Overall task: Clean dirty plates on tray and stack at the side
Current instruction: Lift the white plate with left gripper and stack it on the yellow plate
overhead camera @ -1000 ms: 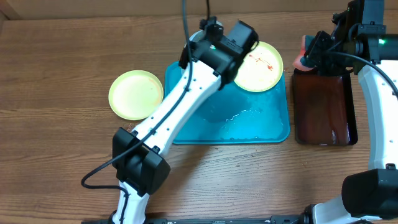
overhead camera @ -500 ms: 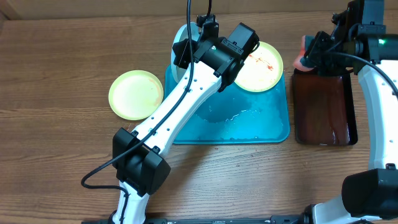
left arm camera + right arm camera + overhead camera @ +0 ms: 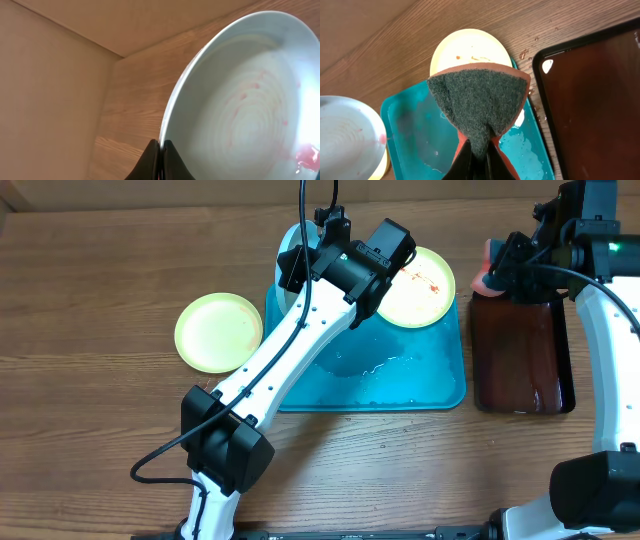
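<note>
Sponge hides half the yellow plate — blue plate cropped.

The tray is turquoise. One plate is pale yellow-green; the sauced plate is the same shade with red streaks. The light blue plate shows faint pink rings (one brighter pink blob near its edge). The sponge is dark grey-green over orange-red.
</note>
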Motion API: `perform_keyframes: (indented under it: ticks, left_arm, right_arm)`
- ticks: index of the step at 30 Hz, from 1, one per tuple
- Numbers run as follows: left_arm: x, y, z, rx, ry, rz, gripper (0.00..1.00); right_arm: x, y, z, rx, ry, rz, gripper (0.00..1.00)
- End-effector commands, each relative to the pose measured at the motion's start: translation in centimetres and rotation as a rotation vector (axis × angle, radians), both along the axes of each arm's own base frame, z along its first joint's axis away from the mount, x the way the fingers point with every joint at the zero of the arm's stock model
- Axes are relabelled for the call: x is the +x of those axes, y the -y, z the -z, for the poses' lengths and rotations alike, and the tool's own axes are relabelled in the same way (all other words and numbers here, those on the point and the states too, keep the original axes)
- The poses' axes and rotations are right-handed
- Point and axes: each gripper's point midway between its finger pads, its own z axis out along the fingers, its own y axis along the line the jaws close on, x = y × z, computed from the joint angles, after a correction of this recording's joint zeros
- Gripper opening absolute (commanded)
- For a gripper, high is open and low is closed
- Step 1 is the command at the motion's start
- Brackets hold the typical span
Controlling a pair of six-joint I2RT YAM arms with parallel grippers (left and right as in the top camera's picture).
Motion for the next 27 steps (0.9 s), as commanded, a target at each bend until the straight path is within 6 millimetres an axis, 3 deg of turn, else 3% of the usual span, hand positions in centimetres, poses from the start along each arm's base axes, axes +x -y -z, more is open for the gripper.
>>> perform_keyframes:
  ticks: [1,8,16,21,27]
  left_arm:
    - [0.1,0.5,0.8,-0.138,-0.004,-0.018,0.04]
    - [0.1,0.5,5.4,-0.451,-0.232,-0.026,0.04]
    - [0.7,-2.4,7.5,-0.787,-0.423,-0.039,0.04]
    - [1.2,-7.2,6.4,-0.891,-0.406,-0.09,0.04]
    - [-0.4,-14.5,4.7,-0.895,-0.371,-0.217,0.05]
  right_arm:
    - [-0.1,0.0,-0.3,-0.006,0.01,-0.007,0.04]
    - [-0.2,-0.1,-0.3,-0.006,0.005,-0.007,0.04]
    - [-0.2,-0.1,-0.2,-0.006,0.003,-0.008,0.04]
    - [-0.3,-0.1,-0.2,-0.012,0.004,-0.019,0.04]
    - [-0.4,-0.1,-0.2,-0.014,0.0,-0.024,0.04]
